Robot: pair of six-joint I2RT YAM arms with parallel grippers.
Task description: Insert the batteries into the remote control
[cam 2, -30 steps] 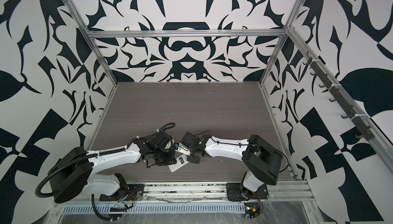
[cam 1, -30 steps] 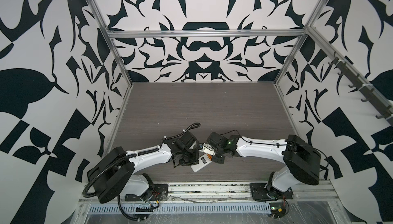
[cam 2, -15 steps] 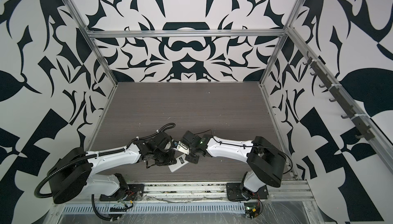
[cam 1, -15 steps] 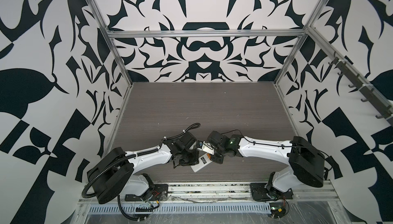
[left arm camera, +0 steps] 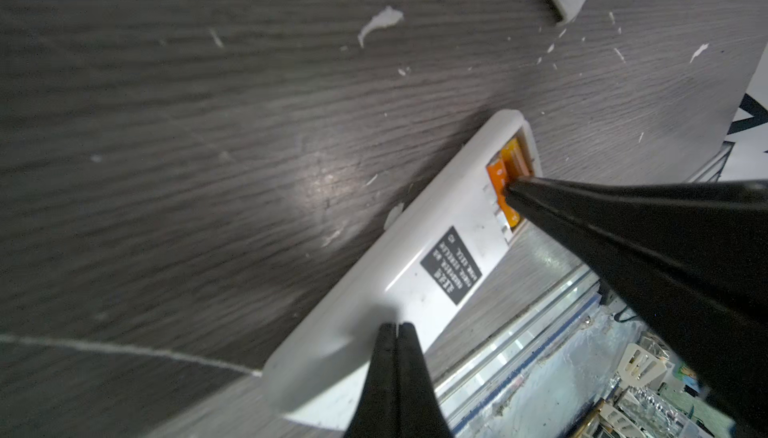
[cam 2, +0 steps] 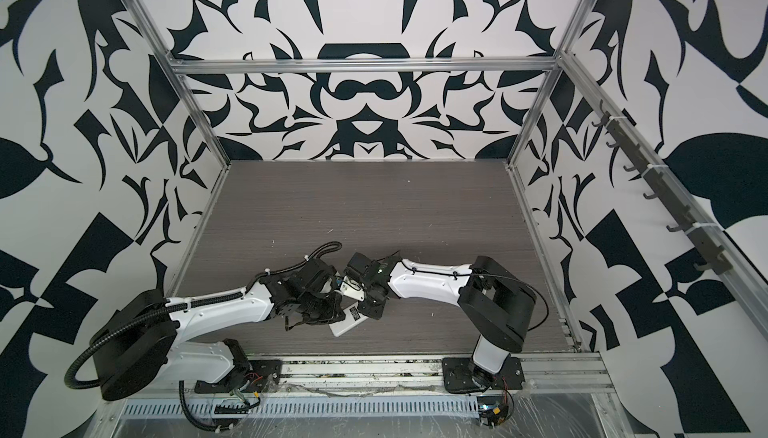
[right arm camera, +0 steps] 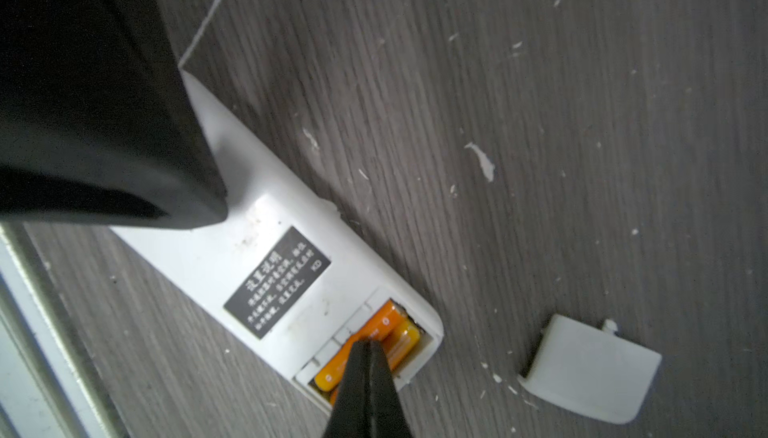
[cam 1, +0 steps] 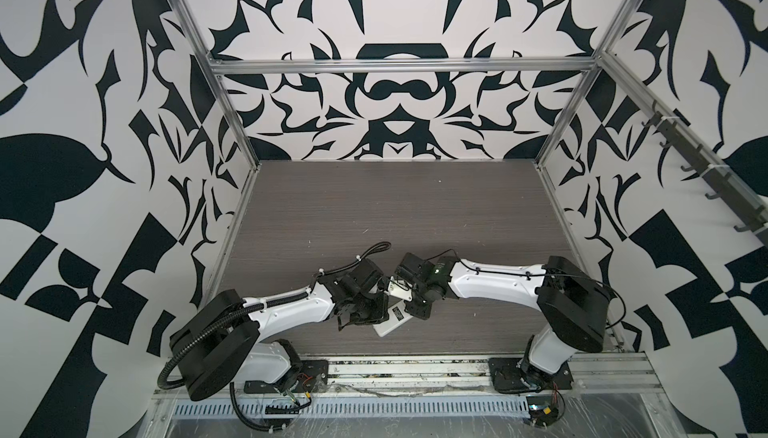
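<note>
Looking at the dark wood-grain tabletop (cam 1: 374, 207), you see the remote control (right arm camera: 266, 273), a white oblong handset, lying face down near the front edge, its plain white back and dark rectangular label (right arm camera: 276, 282) turned up. Its battery bay is uncovered, and the batteries (right arm camera: 374, 332), two slim orange cylinders with pale metal ends, lie side by side inside it. Your right gripper (right arm camera: 365, 346) is clenched, its black fingertips pressed together with nothing between them, and that closed tip rests on the orange battery nearer the label. Your left gripper (left arm camera: 397, 327) is likewise clenched and empty, its joined tip bearing on the remote's white back at the end away from the bay. In the left wrist view the right gripper's pointed black tip meets the orange batteries (left arm camera: 505, 184) in the remote control (left arm camera: 399, 273). The loose white plastic battery cover (right arm camera: 590, 369), with its small tab, lies on the tabletop just beside the bay end, apart from the remote. White flecks are scattered around it. In both top views the two arms meet over the remote (cam 1: 392, 318) (cam 2: 348, 320).
</note>
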